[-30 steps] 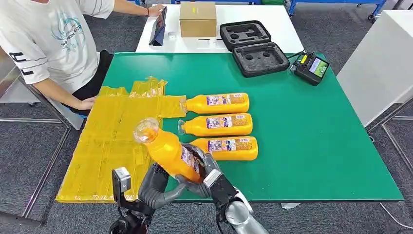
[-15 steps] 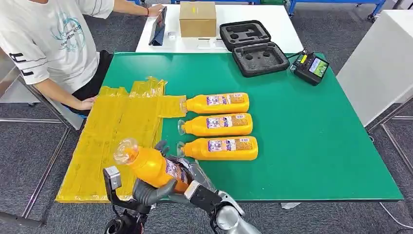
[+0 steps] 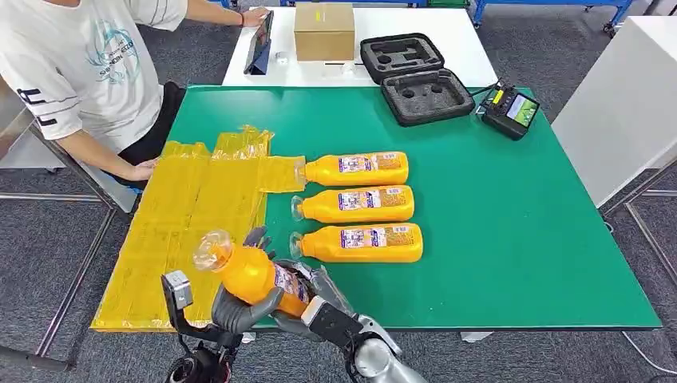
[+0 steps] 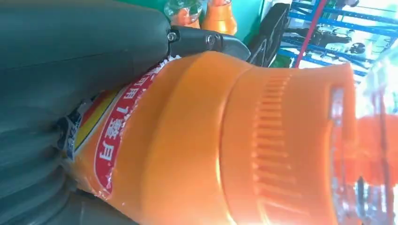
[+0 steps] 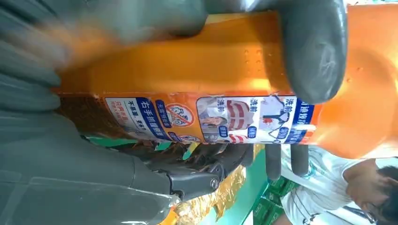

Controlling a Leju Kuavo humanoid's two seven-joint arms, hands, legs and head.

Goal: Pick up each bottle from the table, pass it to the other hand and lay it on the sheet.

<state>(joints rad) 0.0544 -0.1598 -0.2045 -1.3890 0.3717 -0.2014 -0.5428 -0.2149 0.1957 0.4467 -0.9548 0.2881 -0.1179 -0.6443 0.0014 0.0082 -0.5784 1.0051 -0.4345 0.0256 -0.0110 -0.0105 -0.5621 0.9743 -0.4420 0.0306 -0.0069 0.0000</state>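
Both my hands are wrapped around one orange plastic bottle with a clear cap (image 3: 249,272), held tilted above the near edge of the green table (image 3: 511,239), its cap end pointing toward the crinkled yellow plastic sheet (image 3: 192,223). My left hand (image 3: 239,307) cups the body from below, fingers closed on it; the left wrist view shows the thumb pressed along the printed label. My right hand (image 3: 319,297) grips the base end, and in the right wrist view a thick grey finger (image 5: 312,51) curls over the orange side just above the label. The bottle is opaque, so I cannot tell its contents.

Three more orange bottles (image 3: 359,206) lie on their sides in a row on the table, caps toward the sheet. An open black foam-lined case (image 3: 415,76) sits at the far edge, its cut-outs empty. A person's hand (image 3: 144,169) rests on the sheet's far corner.
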